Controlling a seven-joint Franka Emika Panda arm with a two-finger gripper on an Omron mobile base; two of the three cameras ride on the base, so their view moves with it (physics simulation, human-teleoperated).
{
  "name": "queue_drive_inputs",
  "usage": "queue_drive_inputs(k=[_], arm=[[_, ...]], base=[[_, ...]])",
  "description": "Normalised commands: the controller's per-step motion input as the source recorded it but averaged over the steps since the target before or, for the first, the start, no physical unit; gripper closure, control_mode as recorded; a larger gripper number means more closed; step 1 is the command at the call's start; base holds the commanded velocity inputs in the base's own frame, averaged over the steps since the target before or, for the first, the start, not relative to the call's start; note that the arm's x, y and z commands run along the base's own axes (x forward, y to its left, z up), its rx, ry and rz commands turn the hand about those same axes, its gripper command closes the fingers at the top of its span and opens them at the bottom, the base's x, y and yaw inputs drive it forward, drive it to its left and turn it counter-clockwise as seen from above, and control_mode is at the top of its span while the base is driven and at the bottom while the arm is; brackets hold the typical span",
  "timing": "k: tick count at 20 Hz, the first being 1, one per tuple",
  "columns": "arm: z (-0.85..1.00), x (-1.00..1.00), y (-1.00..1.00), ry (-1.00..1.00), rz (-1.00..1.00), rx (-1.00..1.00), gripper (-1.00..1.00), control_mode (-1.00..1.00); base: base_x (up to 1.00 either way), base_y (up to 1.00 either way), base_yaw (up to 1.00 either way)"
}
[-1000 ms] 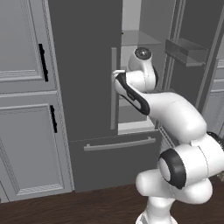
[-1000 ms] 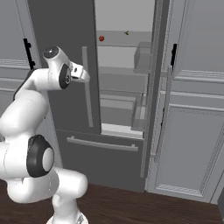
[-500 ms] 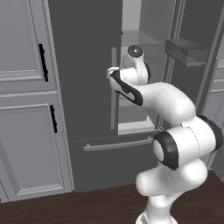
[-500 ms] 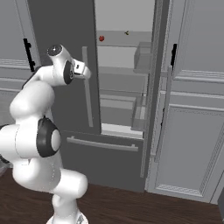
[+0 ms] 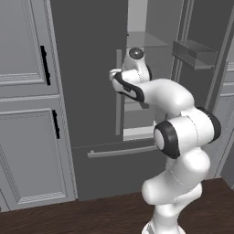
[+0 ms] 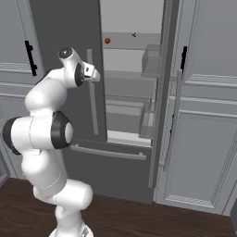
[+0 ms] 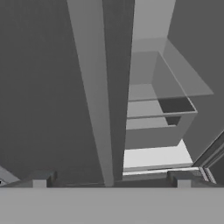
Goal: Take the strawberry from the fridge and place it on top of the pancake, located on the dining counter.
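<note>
I am counting one fridge [image 6: 69,28] in front of me, with one door [image 6: 164,92] standing open and one door [image 5: 87,68] standing closed. I am seeing one strawberry [image 6: 107,40] lying on a shelf [image 6: 125,46] inside, and one other tiny dark thing [image 6: 134,34] on that same shelf, too small for me to name. I am counting three long grey bar handles on the fridge: one on the closed door [image 5: 119,93], one on the open door [image 6: 172,122], one on the bottom drawer [image 5: 121,151]. I am counting two black cabinet handles [image 5: 44,65] at my left and two black cabinet handles [image 6: 183,59] at my right. I am carrying one tool [image 7: 111,179], its two finger tips [image 7: 40,180] standing well apart.
</note>
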Motion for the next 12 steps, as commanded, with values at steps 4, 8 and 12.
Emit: queue_drive_inputs(k=[4, 8, 12], arm=[[-0.19, 0.5, 0.18, 0.0, 0.0, 0.0, -1.0, -1.0], [-0.12, 0.44, 0.24, 0.0, 0.0, 0.0, -1.0, -1.0], [-0.09, 0.44, 0.01, 0.0, 0.0, 0.0, -1.0, -1.0]], base=[[0.0, 0.0, 0.0], [0.0, 0.0, 0.0], [0.0, 0.0, 0.0]])
